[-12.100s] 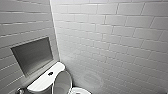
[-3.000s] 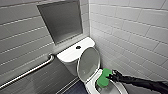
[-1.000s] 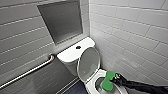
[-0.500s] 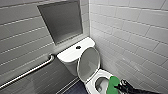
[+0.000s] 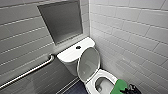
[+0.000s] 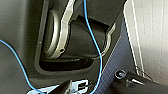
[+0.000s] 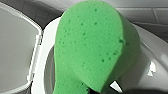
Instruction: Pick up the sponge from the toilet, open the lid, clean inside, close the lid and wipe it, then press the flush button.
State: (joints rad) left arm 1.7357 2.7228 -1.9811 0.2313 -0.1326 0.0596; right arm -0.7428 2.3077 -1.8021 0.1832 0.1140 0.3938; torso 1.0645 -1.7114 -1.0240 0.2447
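Holding the sponge at the open bowl: you look to be at the cleaning step.
Your right gripper [image 5: 128, 89] has its jaws closed on the sponge [image 5: 119, 85], which hangs just above the rim of the toilet [image 5: 106, 74]. Pick-up is done, and the lid [image 5: 88, 62] stands raised against the tank [image 5: 71, 54]. Scrubbing inside, closing and wiping the lid, and pressing the flush button [image 5: 78, 47] on the tank top are left.
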